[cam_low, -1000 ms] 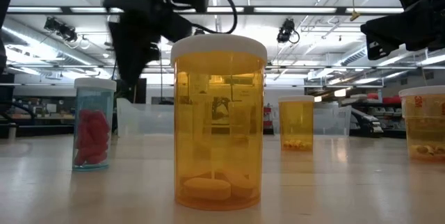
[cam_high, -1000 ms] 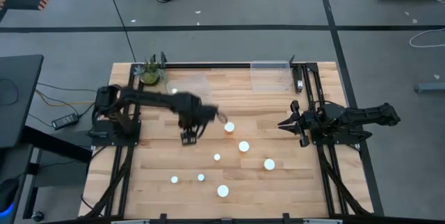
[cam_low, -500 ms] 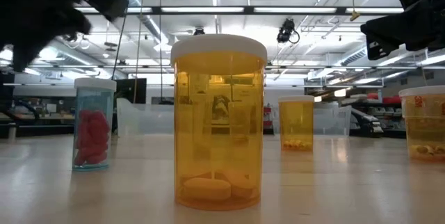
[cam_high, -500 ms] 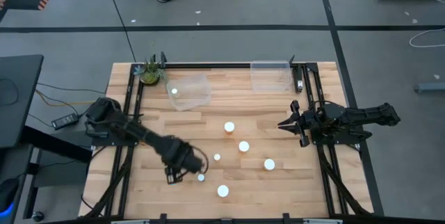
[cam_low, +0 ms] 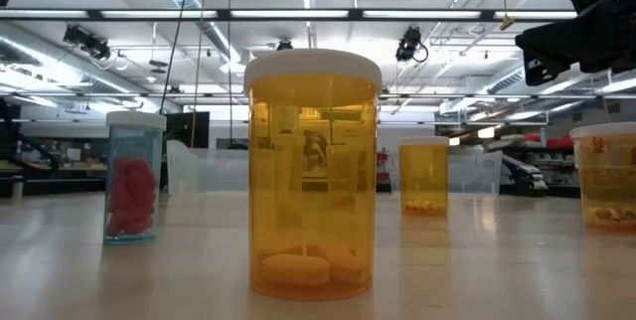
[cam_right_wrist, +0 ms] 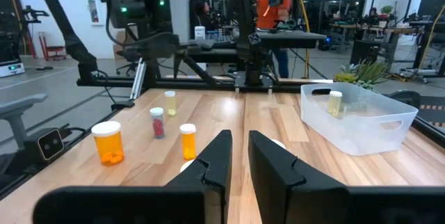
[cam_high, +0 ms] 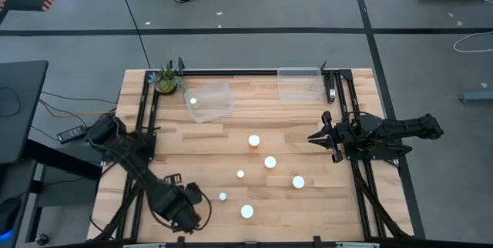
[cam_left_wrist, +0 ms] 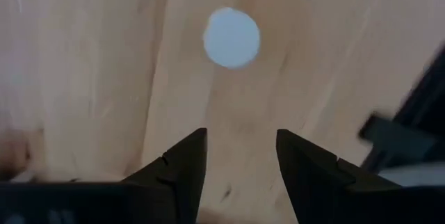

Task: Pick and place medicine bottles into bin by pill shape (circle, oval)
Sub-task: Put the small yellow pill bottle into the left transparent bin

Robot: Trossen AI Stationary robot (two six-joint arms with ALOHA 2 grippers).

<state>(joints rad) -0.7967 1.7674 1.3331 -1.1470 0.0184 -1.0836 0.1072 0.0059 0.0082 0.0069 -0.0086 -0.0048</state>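
Note:
Several white-capped medicine bottles stand on the wooden table [cam_high: 308, 202], among them ones at the middle [cam_high: 253, 142], [cam_high: 269, 162] and near the front [cam_high: 246, 211]. My left gripper [cam_high: 189, 206] hangs open near the front left, pointing down. In the left wrist view its fingers [cam_left_wrist: 240, 137] stand apart just short of a white bottle cap [cam_left_wrist: 231, 37]; the high view hides that bottle under the gripper. My right gripper [cam_high: 316, 136] waits at the right side, its fingers [cam_right_wrist: 240, 147] a narrow gap apart and empty. One bottle [cam_high: 192, 101] lies in the far left bin [cam_high: 219, 105].
A second clear bin [cam_high: 299, 85] stands at the far right and a small plant [cam_high: 166, 82] at the far left corner. In the low view an orange bottle with oval pills [cam_low: 312, 171] stands closest, with a blue bottle of red pills [cam_low: 133, 176] beside it. People show in the room beyond [cam_right_wrist: 274, 1].
My left gripper has swung from beside the far left bin toward the table's near edge and a little leftward. It now hangs just short of the small bottle at the front left and has left the low view.

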